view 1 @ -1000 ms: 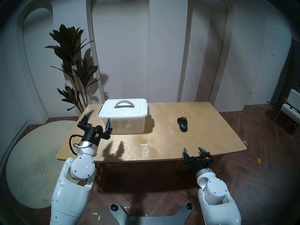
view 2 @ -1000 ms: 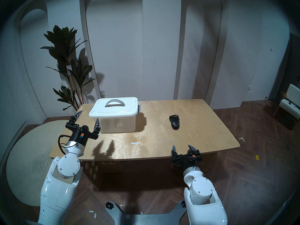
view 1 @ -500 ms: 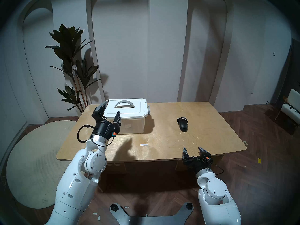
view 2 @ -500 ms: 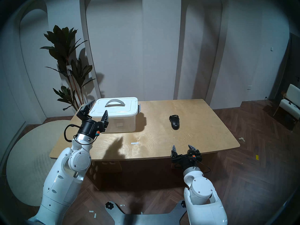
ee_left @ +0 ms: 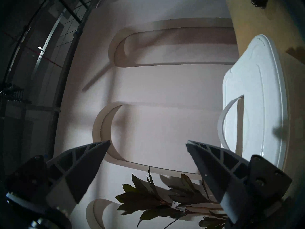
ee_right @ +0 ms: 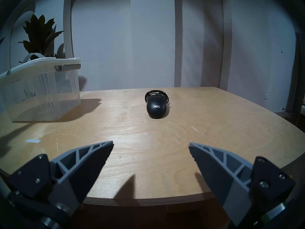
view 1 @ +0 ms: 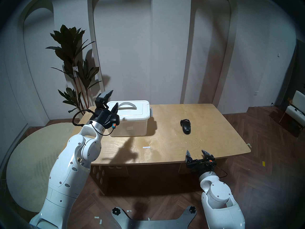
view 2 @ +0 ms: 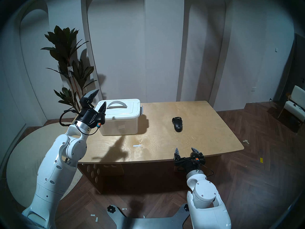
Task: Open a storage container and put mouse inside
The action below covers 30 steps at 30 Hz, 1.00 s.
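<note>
Wooden bench (view 1: pixel 165 141) before a pale arched wall. Left claw (view 1: pixel 113 99): spread wide, nothing held, raised at the left end of the storage container (view 1: pixel 130 119), one finger (view 1: pixel 107 93) above the other and neither touching it. Container: clear tub, white lid on, grey handle (view 1: pixel 126 105) upright, at the bench's far left. Right claw (view 1: pixel 197 153): spread wide, nothing held, at the bench's near edge. Mouse (view 1: pixel 186 126): black, lettered "AOC", cable bundled behind, well right of the container, directly ahead of the right claw. Potted plant (view 1: pixel 74 66) behind the container.

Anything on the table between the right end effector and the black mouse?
Nothing: bare wooden table separates the open right end effector from the black AOC mouse, in the right wrist view.
</note>
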Tool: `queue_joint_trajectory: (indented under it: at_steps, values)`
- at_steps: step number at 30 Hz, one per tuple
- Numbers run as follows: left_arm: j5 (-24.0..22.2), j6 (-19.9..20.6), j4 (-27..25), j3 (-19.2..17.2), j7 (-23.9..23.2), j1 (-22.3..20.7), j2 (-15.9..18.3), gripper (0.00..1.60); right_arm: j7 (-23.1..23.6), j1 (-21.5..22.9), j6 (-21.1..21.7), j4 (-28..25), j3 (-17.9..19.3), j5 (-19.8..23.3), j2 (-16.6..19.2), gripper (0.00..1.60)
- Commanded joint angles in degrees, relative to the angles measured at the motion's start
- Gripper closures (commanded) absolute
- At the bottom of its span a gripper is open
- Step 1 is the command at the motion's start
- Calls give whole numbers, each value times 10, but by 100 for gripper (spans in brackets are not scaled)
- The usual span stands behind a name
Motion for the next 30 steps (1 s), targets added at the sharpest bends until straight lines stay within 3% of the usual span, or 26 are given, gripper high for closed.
queue_joint_trajectory:
  at_steps: [1,17,30]
  values:
    - [25,-15,27,18,-40,-64,0,0,1,3,-3,-11,-1,0,0,0]
    - [58,-43,112,35,-90,-142,-50,0,-9,42,-1,-4,-3,-6,-1,0]
    - [79,-62,204,38,-90,-211,-89,0,-35,103,28,60,-5,-19,-4,0]
